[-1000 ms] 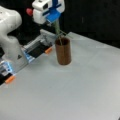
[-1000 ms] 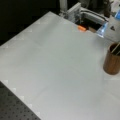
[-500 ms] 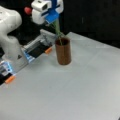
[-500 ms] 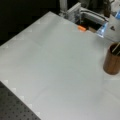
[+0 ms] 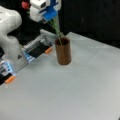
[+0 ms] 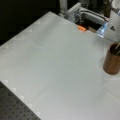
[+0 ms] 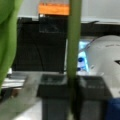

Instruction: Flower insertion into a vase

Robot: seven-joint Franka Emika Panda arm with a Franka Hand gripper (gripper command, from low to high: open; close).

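Note:
The vase (image 5: 63, 52) is a dark brown upright cylinder standing near the table's far edge; it also shows at a front view's right (image 6: 111, 62). A thin green flower stem (image 5: 56, 28) slants from my gripper (image 5: 50, 19) down into the vase's open top. The gripper hangs above and left of the vase, with blue fingers (image 5: 51, 13) shut on the stem. In the wrist view the stem (image 7: 74, 37) runs straight up between the dark pads (image 7: 53, 86), and a green leaf (image 7: 7, 37) fills the left edge. The bloom is not clearly visible.
The white arm base (image 5: 11, 37) stands at the left, beside a grey rail with orange tabs (image 5: 48, 50). A red round shape (image 5: 25, 5) shows beside the gripper. The pale table (image 6: 55, 62) stretches toward the front, with a dark perforated board (image 6: 15, 107) at its near corner.
The gripper has shifted slightly to the left above the vase, with the stem still held in it. The vase has not moved.

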